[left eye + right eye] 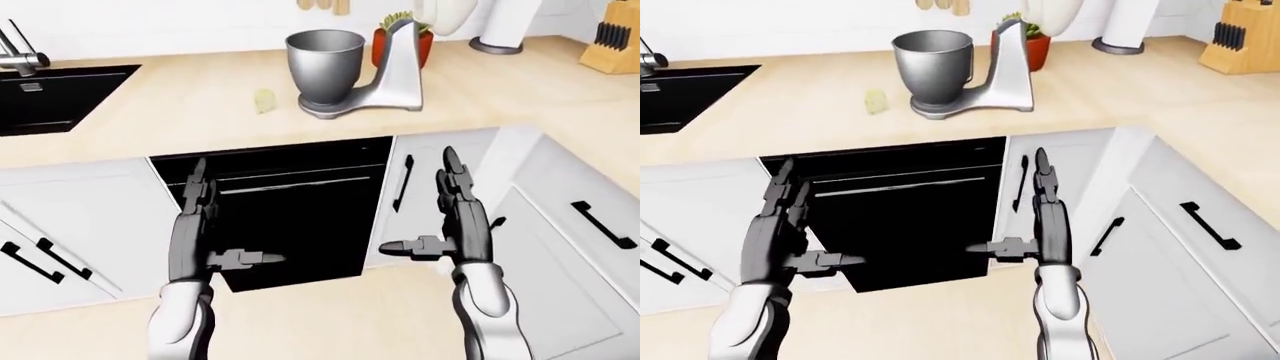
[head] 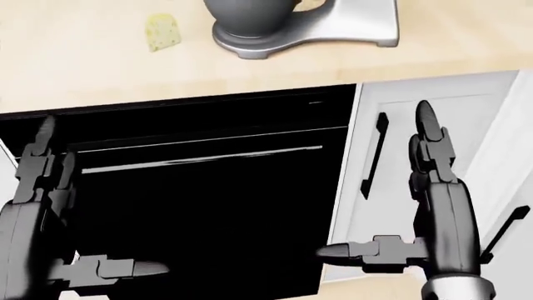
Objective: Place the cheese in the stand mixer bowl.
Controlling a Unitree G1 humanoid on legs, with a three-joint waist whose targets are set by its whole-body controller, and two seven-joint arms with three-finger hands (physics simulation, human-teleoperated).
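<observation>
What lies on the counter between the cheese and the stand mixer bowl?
Nothing: in the left-eye view the cheese sits left of the stand mixer bowl, with only bare counter between them.

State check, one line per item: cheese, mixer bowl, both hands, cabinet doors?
cheese: on the counter, left of the mixer, untouched
bowl: upright on the mixer base, nothing visible inside
mixer: head not in view above the bowl
left hand: fingers open, empty, below counter level
right hand: fingers open, empty, below counter level
cabinet doors: closed
</observation>
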